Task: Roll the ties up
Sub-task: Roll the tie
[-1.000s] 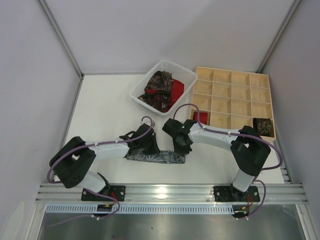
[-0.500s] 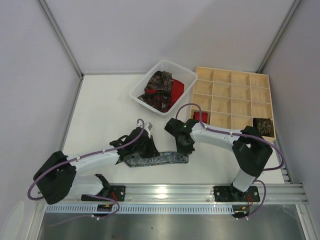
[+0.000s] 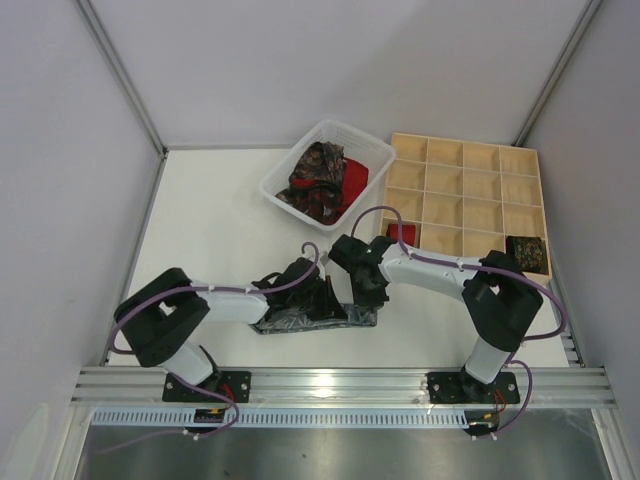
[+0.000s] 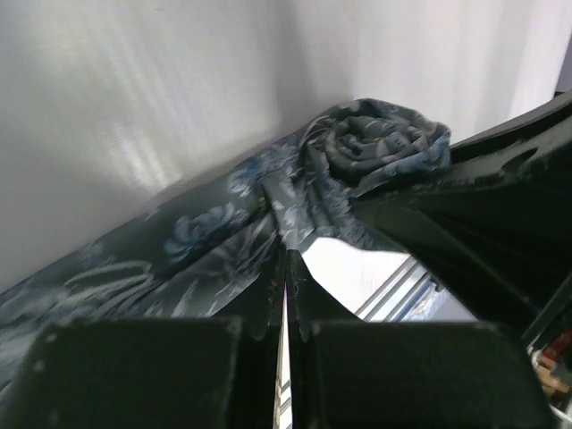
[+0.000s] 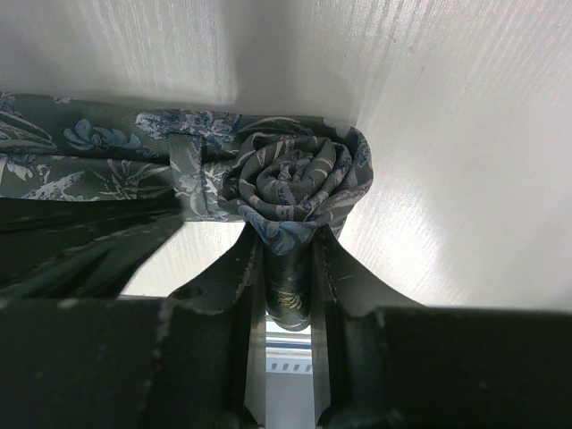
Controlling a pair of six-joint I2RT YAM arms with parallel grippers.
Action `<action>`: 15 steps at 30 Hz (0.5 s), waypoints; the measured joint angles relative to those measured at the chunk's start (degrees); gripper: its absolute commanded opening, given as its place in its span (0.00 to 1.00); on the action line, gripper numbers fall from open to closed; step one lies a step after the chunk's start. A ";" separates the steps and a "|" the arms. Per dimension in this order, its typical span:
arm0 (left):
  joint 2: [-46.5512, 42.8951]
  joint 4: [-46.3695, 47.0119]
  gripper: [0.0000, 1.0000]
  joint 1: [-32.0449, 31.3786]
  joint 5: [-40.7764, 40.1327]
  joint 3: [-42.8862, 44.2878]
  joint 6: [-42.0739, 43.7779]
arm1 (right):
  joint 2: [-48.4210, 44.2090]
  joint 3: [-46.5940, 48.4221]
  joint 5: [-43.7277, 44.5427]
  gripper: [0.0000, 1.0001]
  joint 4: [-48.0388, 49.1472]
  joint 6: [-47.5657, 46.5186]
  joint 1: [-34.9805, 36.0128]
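On the desk [image 3: 220, 220], the basket [image 3: 288, 208] sits at rear centre with a heap of ties [image 3: 322, 180] in it. The grid tray [image 3: 465, 182] lies just to its right. One rolled tie [image 3: 525, 249] sits in the tray's near-right corner compartment, a second roll [image 3: 403, 234] in its left column toward the near end. Before the basket a long tie [image 3: 300, 320] lies left-to-right, its right end wound up. The left pincer [image 3: 328, 300] is over the flat part, and the right pincer [image 3: 368, 296] is just right of it, at the wound end.
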 measured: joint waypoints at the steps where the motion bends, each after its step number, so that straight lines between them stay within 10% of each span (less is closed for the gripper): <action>1: 1.11 0.63 0.01 -0.22 0.44 0.50 -0.28 | 0.13 0.11 -0.04 0.00 -0.07 -0.02 0.00; 15: 6.05 7.17 0.01 -0.94 2.80 1.73 -3.52 | 0.59 0.61 -0.28 0.00 -0.46 -0.04 -0.04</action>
